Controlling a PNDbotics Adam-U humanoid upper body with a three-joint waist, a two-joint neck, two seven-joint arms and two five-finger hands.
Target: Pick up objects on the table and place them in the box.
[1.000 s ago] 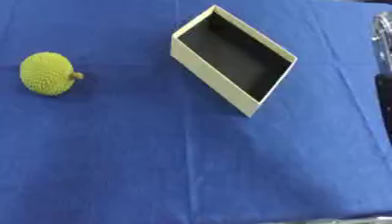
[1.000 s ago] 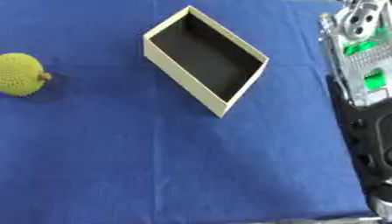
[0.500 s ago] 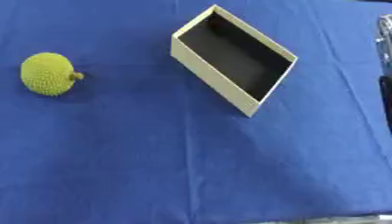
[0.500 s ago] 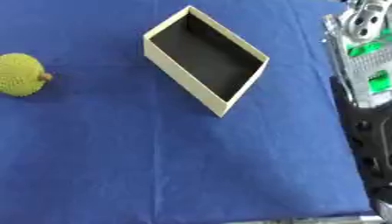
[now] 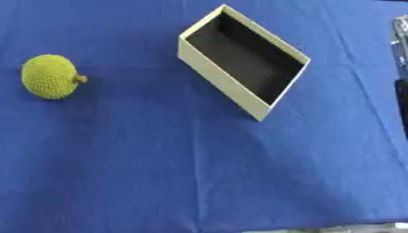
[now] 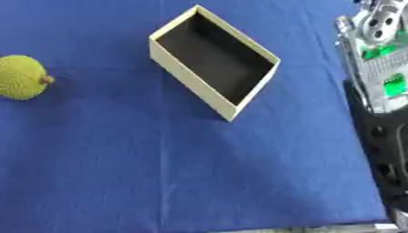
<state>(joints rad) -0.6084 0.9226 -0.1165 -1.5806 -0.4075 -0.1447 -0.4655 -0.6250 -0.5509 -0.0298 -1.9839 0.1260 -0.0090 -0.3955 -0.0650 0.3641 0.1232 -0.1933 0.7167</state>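
Observation:
A yellow-green, bumpy round fruit (image 5: pixel 50 76) with a short stem lies on the blue cloth at the far left. A cream box (image 5: pixel 219 83) with a dark, empty inside sits askew at the top centre, its open side up. My right hand (image 6: pixel 374 68), silver with green boards, shows along the right edge, well to the right of the box and touching nothing. Black arm parts (image 6: pixel 386 159) run down below it. My left hand is out of sight.
The blue cloth (image 5: pixel 159 159) covers the whole table. Its front edge (image 5: pixel 359 227) shows as a pale strip at the bottom right. A wide stretch of bare cloth separates the fruit from the box.

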